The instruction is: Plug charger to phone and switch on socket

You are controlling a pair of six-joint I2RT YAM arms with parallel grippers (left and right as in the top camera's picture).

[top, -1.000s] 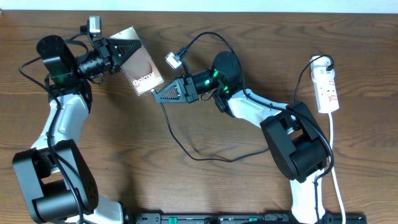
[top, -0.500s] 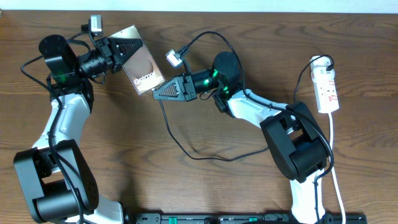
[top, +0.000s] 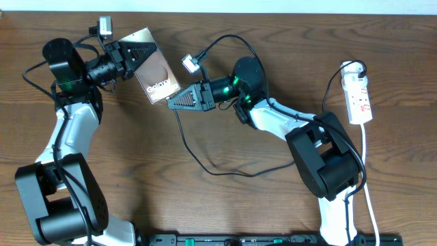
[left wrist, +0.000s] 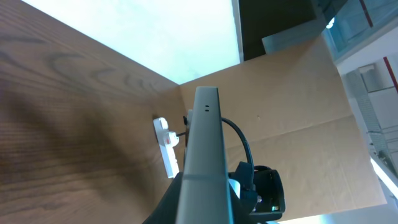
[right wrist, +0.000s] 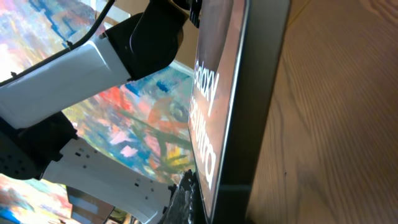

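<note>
My left gripper (top: 132,59) is shut on the phone (top: 157,70) and holds it tilted above the table at the back left, with the white "Galaxy" lettering showing. The left wrist view shows the phone edge-on (left wrist: 202,143). My right gripper (top: 172,103) is shut on the plug end of the charger, right at the phone's lower edge. The plug tip itself is hidden. The black charger cable (top: 205,167) loops across the table toward the socket (top: 360,99), a white strip at the far right. The right wrist view shows the phone face (right wrist: 214,106) very close.
The socket's white cord (top: 367,171) runs down the right side toward the front edge. The socket also shows in the left wrist view (left wrist: 166,146), past the phone. A dark rail (top: 273,240) lies along the table's front edge.
My right gripper has stayed almost still at the phone's lower edge. The left gripper and phone have barely shifted.
</note>
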